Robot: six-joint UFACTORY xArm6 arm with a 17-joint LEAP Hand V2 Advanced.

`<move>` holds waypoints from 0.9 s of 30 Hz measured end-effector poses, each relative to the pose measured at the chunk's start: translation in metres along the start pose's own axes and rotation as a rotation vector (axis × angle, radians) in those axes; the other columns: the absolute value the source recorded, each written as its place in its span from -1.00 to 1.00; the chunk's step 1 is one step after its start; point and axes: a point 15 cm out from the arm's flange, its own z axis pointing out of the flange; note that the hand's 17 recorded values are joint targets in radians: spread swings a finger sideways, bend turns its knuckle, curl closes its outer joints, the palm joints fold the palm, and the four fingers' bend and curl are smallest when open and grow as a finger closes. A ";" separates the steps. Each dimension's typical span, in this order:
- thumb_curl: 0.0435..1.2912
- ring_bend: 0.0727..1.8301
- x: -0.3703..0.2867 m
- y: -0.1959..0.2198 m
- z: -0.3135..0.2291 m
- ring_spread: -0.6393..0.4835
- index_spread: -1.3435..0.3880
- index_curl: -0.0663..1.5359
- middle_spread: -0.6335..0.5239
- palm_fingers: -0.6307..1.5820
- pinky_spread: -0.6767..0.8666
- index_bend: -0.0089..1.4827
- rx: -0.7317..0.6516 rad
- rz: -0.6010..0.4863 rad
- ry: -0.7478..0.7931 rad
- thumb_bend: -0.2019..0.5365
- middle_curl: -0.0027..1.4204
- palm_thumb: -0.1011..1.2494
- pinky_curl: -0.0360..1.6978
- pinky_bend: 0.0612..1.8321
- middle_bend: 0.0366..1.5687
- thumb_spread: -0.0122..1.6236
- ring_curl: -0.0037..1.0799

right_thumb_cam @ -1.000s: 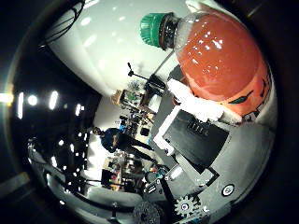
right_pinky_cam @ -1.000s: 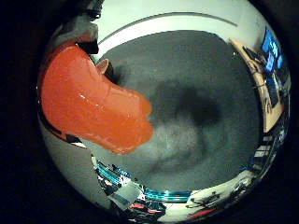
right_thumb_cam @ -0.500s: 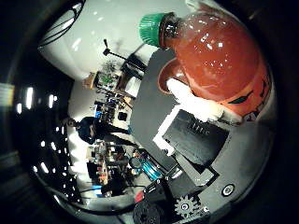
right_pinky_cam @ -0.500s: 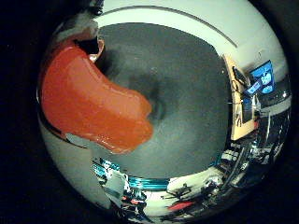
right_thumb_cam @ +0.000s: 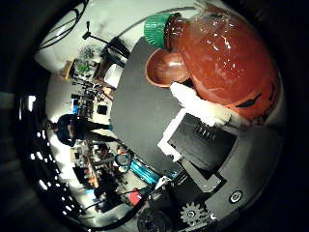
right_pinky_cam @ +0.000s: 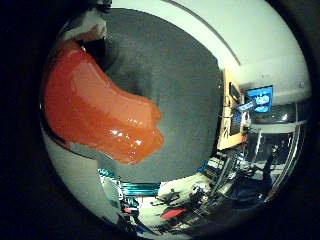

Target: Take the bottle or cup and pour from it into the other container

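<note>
The white-and-black robot hand [right_thumb_cam: 203,140] is clenched around a clear plastic bottle of orange-red liquid [right_thumb_cam: 222,63], its white finger parts pressed against the bottle's side just below the broad body. The bottle fills much of both palm views, so it sits tight against the palm and is carried above the dark grey bench [right_pinky_cam: 180,100] rather than resting on it.

The bottle's long axis runs from its wide base, beside the palm, out to a green ribbed screw cap [right_thumb_cam: 157,30], which is on the neck. The neck end is tipped over towards a round brown bowl [right_thumb_cam: 166,67] standing on the bench. In the thumb-side view the cap and neck lie just above the bowl's rim, overlapping its far edge; I cannot tell whether they touch. The bowl's inside looks bare and shiny.

In the little-finger view the bottle's orange body stretches across the bench surface, its shadow falling on the dark mat beside it.
</note>
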 end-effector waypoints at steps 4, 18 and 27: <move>0.11 0.50 0.008 -0.020 -0.016 -0.20 0.32 0.10 -0.09 0.61 -0.39 0.49 0.017 -0.005 0.086 -0.52 0.00 0.61 0.14 0.41 0.71 -0.08 0.33; 0.09 0.52 -0.024 -0.061 -0.019 -0.19 0.32 0.08 -0.09 0.61 -0.38 0.51 -0.050 -0.221 0.370 -0.52 0.00 0.61 0.17 0.40 0.71 -0.07 0.29; 0.09 0.53 -0.048 -0.080 0.008 -0.19 0.32 0.08 -0.09 0.61 -0.38 0.52 -0.129 -0.294 0.441 -0.52 0.00 0.61 0.18 0.39 0.72 -0.08 0.27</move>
